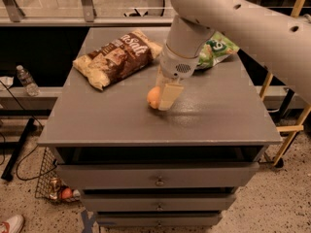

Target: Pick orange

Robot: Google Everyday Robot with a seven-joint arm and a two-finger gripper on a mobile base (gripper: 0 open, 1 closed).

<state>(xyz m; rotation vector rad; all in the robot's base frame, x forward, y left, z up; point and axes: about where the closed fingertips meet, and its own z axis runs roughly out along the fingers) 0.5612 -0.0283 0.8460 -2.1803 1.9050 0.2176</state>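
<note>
The orange (pixel 152 96) is a small round pale-orange fruit on the grey cabinet top (pixel 223 120), near its middle. My gripper (pixel 164 100) hangs from the big white arm (pixel 233 18) and points down at the top. It sits right against the orange's right side and covers part of it. The orange rests on the top.
A brown and cream snack bag (pixel 115 57) lies at the back left of the top. A green snack bag (pixel 216 50) lies at the back right, partly behind the arm. Drawers (pixel 158 181) are below. A water bottle (pixel 26 80) stands on the left, and a yellow frame (pixel 286 125) on the right.
</note>
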